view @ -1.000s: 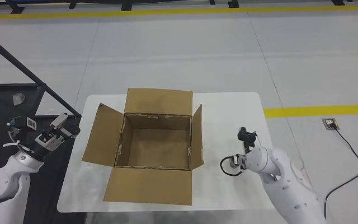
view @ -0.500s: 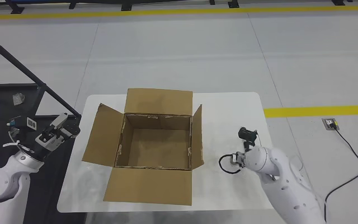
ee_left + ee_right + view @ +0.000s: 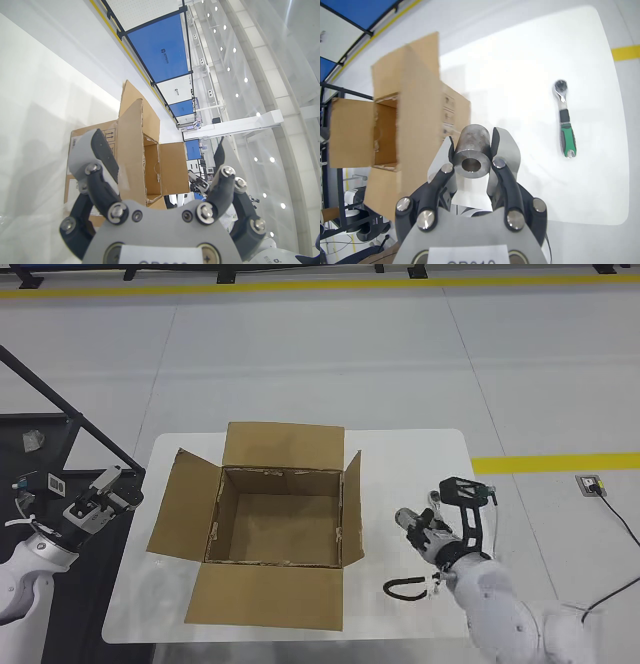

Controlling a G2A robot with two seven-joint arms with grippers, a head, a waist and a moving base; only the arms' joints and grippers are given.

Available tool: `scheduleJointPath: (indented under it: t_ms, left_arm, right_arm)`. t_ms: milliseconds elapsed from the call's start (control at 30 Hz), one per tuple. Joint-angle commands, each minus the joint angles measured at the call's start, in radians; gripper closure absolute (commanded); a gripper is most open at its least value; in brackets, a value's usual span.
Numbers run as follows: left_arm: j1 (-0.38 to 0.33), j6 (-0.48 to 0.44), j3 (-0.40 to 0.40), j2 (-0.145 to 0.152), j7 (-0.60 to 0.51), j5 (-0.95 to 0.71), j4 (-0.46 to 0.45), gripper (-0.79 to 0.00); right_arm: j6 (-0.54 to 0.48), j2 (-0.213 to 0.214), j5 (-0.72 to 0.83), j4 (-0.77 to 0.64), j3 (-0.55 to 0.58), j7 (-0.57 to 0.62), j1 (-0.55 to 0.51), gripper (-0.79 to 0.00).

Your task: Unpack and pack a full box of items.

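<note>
Right hand (image 3: pixel 472 138) holds cylinder (image 3: pixel 473 150) near box (image 3: pixel 283 446)

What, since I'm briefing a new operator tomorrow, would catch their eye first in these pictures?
The big cardboard box stands open in the middle of the white table, flaps spread and nothing visible inside. Beside its right wall, the right gripper clamps a hollow metal cylinder. A green-handled ratchet wrench lies flat on the table, apart from the box.
</note>
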Motion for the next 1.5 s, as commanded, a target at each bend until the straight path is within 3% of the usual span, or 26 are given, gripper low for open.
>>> scheduleJointPath:
  t_ms: [0, 200, 367, 500, 700, 867, 1033, 1100, 1467]
  left_arm:
    - [0.000, 0.000, 0.000, 0.000, 0.000, 0.000, 0.000, -0.785]
    - [0.000, 0.000, 0.000, 0.000, 0.000, 0.000, 0.000, -0.785]
    - [0.000, 0.000, 0.000, 0.000, 0.000, 0.000, 0.000, -0.785]
    - [0.000, 0.000, 0.000, 0.000, 0.000, 0.000, 0.000, -0.785]
    - [0.000, 0.000, 0.000, 0.000, 0.000, 0.000, 0.000, -0.785]
    - [0.000, 0.000, 0.000, 0.000, 0.000, 0.000, 0.000, -0.785]
    - [0.000, 0.000, 0.000, 0.000, 0.000, 0.000, 0.000, -0.785]
    - [0.000, 0.000, 0.000, 0.000, 0.000, 0.000, 0.000, -0.785]
    - [0.000, 0.000, 0.000, 0.000, 0.000, 0.000, 0.000, -0.785]
  right_arm:
    - [0.020, -0.005, -0.062, -0.049, -0.063, 0.000, 0.029, 0.000]
    - [0.061, -0.049, -0.218, -0.028, -0.326, 0.096, 0.241, 0.000]
    - [0.068, -0.143, -0.210, 0.216, -0.541, 0.148, 0.506, 0.000]
    - [0.076, -0.266, -0.071, 0.541, -0.671, 0.141, 0.732, 0.000]
    - [0.119, -0.503, 0.155, 1.058, -0.862, 0.097, 0.974, 0.000]
    - [0.111, -0.692, 0.277, 1.416, -0.968, 0.106, 1.062, 0.000]
    - [0.079, -0.826, 0.325, 1.658, -0.992, 0.082, 1.079, 0.000]
    - [0.046, -0.854, 0.351, 1.724, -0.983, 0.076, 1.085, 0.000]
    - [0.046, -0.854, 0.351, 1.724, -0.983, 0.076, 1.085, 0.000]
